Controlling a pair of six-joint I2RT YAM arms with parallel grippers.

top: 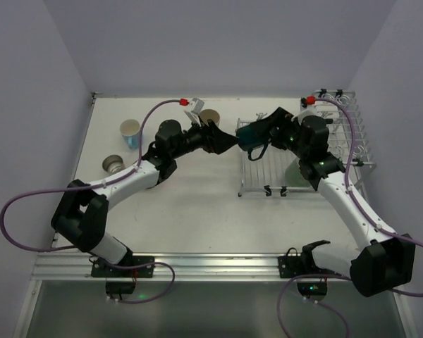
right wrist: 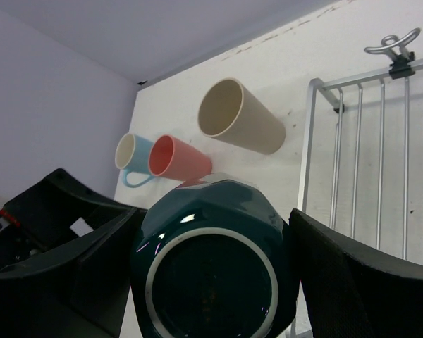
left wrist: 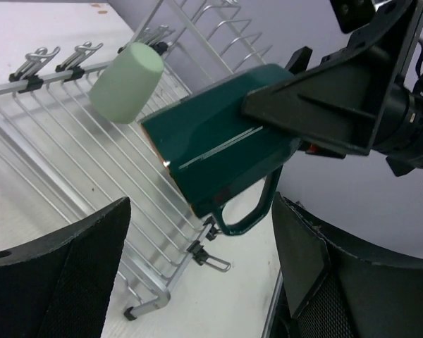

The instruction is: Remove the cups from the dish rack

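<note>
My right gripper is shut on a dark teal mug, holding it on its side in the air over the left edge of the silver wire dish rack. In the right wrist view the mug's base fills the gap between the fingers. My left gripper is open right at the mug's mouth end. In the left wrist view its jaws stand wide either side of the mug without touching it. A sage green cup lies on the rack.
On the table left of the rack lie a beige tumbler, a pink cup and a light blue mug. A greyish cup stands upright at the far left. Upright wire loops rise at the rack's right end.
</note>
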